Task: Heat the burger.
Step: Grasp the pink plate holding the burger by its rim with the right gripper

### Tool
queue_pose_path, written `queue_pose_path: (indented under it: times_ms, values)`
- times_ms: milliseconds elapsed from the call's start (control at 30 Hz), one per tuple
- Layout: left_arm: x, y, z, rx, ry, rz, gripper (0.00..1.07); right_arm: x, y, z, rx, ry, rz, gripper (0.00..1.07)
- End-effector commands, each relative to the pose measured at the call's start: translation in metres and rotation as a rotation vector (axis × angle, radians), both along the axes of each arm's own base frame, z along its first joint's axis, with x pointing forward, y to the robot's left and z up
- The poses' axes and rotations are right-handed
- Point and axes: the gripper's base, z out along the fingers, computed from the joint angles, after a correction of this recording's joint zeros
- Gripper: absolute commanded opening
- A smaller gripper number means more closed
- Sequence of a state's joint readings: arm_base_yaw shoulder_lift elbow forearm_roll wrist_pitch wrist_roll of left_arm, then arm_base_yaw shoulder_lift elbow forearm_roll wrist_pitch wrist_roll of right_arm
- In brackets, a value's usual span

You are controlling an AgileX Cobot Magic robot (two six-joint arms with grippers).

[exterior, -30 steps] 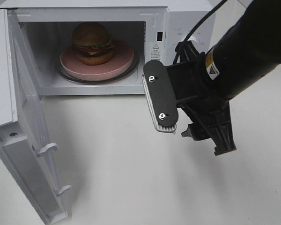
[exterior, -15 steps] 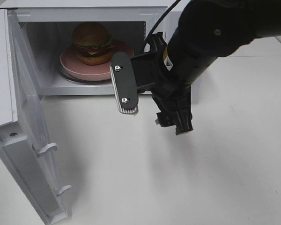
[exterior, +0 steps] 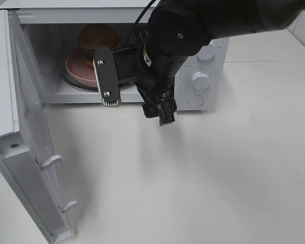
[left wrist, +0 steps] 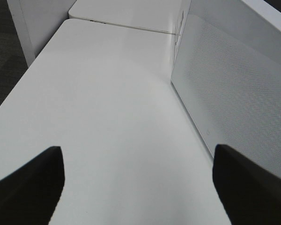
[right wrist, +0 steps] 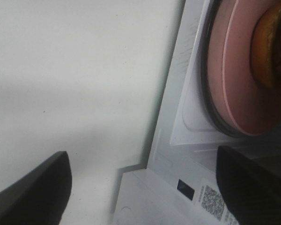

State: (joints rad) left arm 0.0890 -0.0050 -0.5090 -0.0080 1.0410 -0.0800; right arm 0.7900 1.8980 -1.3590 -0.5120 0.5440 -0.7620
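The burger [exterior: 94,36] stands on a round pink plate [exterior: 76,63] inside the open microwave [exterior: 203,56]. My right gripper [exterior: 136,99] hangs open just in front of the oven's opening. One flat finger [exterior: 107,76] covers part of the plate, and nothing is between the jaws. The right wrist view looks past the dark fingertips [right wrist: 33,187] of the right gripper [right wrist: 140,187] at the plate [right wrist: 239,79] and the burger's edge [right wrist: 271,47]. In the left wrist view my left gripper [left wrist: 140,187] is open over bare table. It is out of sight in the high view.
The microwave door [exterior: 35,152] swings wide open at the left, reaching toward the table's front edge. Control knobs [exterior: 200,80] sit on the oven's right panel. A white dotted microwave panel [left wrist: 234,79] stands beside the left gripper. White table [exterior: 218,178] spreads in front.
My right arm has swung left and back toward the oven's opening, and now hides part of the plate and burger. Burger, plate and door have not moved.
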Motion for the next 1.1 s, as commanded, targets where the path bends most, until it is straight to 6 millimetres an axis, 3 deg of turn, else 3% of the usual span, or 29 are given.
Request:
queue_pose_path:
  times_ms: [33, 333, 833, 1100]
  values:
    - [-0.002, 0.0, -0.001, -0.005, -0.02, 0.003, 0.82, 0.011, 0.013, -0.002, 0.023, -0.026, 0.012, 0.8]
    - [-0.002, 0.0, -0.001, -0.005, -0.02, 0.003, 0.82, 0.03, 0.03, -0.007, 0.028, -0.059, 0.021, 0.78]
    - [-0.002, 0.0, -0.001, -0.005, -0.02, 0.003, 0.82, 0.06, 0.061, -0.035, 0.066, -0.08, 0.031, 0.76]
    - [-0.002, 0.0, -0.001, -0.005, -0.02, 0.003, 0.82, 0.077, 0.062, -0.045, 0.081, -0.09, 0.013, 0.76]
